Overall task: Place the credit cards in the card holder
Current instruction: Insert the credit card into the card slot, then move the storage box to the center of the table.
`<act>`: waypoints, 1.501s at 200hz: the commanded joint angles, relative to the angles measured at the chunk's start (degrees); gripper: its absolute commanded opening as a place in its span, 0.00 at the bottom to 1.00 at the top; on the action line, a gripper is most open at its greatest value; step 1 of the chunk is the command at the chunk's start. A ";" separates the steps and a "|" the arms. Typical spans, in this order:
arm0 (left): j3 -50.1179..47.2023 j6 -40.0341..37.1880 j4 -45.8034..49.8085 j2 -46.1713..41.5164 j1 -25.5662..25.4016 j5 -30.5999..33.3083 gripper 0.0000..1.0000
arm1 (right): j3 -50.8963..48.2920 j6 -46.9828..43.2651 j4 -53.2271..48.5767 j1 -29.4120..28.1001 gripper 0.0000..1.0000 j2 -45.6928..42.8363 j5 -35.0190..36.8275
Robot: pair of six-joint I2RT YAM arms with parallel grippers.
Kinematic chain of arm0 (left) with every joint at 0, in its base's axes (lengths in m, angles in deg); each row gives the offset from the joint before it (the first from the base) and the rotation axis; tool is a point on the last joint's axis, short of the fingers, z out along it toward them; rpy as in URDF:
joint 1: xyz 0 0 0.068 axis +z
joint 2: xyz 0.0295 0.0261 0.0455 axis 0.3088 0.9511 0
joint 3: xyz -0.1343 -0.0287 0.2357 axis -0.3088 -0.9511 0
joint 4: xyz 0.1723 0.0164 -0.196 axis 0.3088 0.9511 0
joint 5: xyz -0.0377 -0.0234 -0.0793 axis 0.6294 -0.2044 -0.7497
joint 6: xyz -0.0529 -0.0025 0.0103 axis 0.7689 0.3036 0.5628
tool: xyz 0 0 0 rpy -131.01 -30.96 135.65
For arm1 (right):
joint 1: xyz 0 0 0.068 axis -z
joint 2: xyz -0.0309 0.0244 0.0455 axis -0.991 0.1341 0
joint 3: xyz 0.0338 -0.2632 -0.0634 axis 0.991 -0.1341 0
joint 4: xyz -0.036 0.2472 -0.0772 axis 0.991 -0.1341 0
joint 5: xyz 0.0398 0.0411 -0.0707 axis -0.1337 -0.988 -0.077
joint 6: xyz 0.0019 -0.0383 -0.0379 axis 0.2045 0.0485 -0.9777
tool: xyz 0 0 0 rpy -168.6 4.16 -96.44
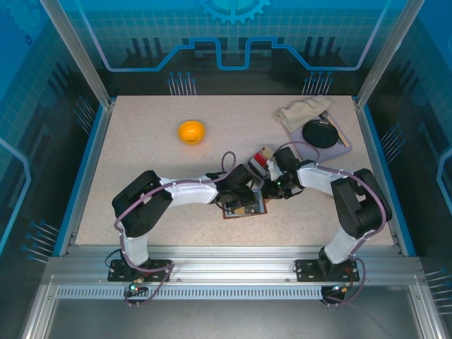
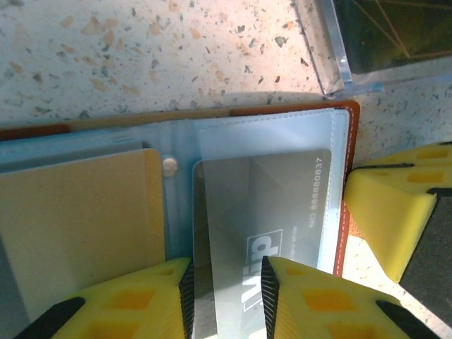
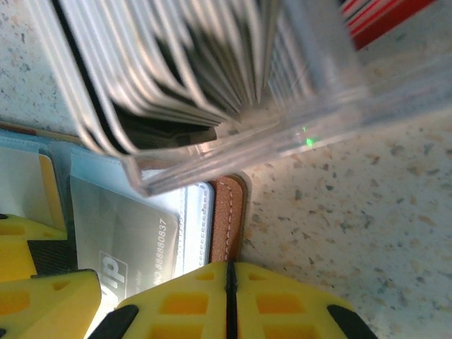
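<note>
Location: holder (image 3: 227,219) open flat on table (image 1: 141,155), mid-table between both wrists, clear tray (image 3: 296,134) of loose cards just beside it

Grips: left gripper (image 2: 226,300) part open over grey card (image 2: 261,205); right gripper (image 3: 227,300) closed tight on nothing, tips at holder's leather edge, seemingly pinning it, contact unconfirmed

Step, as judged: seating card in right-hand pocket (image 2: 268,131), leading end seemingly under the film, a little short of the far seam

Method: keep card flat and square to pocket; push straight along its long axis, slowly; keep holder pinned against sliding toward tray; avoid raising the trailing end, likely to buckle film or lever a corner out; let go only with most of the length sheathed, then nudge the trailing edge home

Obscured: trailing end of card and pocket mouth cut off at bottom of left wrist view; under film or on top of it, not certain; holder mostly covered by wrists from above; tray's cards blurred, count unreadable; tan card (image 2: 78,226) in left pocket cut off at frame edge
</note>
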 commanded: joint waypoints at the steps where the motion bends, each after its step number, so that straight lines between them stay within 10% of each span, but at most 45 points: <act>1: -2.65 5.01 -8.66 1.02 -0.32 -2.13 0.31 | -2.55 3.58 -4.50 -1.86 0.09 0.12 -1.13; 79: -3.36 3.53 -6.79 -1.40 -0.32 -0.77 0.34 | -3.52 7.07 -4.17 -3.17 0.11 -2.23 1.20; 209: -5.74 -3.10 -1.34 -13.18 5.84 -1.03 0.49 | 10.61 1.70 -17.53 3.08 0.48 -13.07 11.67; 300: 1.30 1.81 -7.62 -2.98 16.72 -14.85 0.51 | 35.93 -5.48 -22.86 9.92 0.68 8.12 10.10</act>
